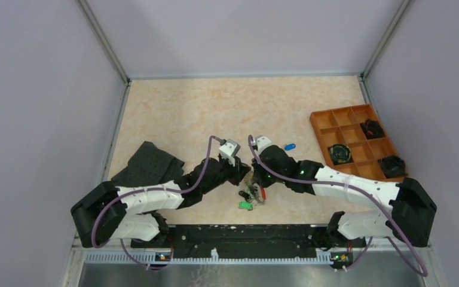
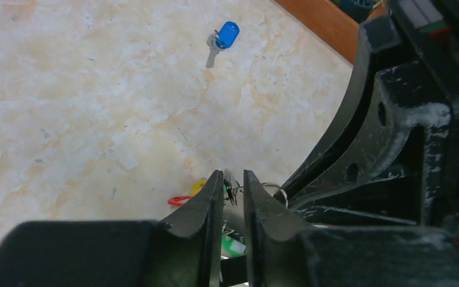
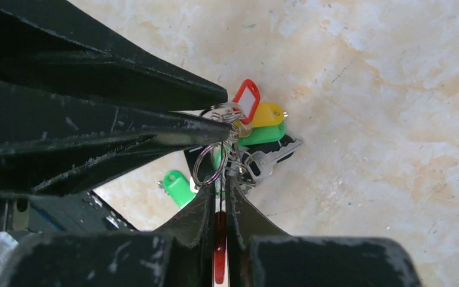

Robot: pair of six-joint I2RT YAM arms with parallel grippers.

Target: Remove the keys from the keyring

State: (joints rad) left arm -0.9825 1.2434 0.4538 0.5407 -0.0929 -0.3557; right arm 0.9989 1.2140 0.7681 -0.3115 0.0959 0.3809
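Lower centre of top view: keys (image 1: 252, 196) bunched on worktop (image 1: 215, 113).
Right pincer (image 3: 218, 192): clenched on keyring (image 3: 217, 254), red sleeve between fingers.
Left pincer (image 2: 233, 177): nearly closed about small metal ring (image 2: 277, 190); grip unclear.
Blue key (image 2: 224, 37): alone, upper centre of frame.

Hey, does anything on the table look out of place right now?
One blue-headed key lies alone on the table, well apart from the main bunch of keys, toward the orange tray. A green key seems loose beside the bunch. Nothing looks damaged.
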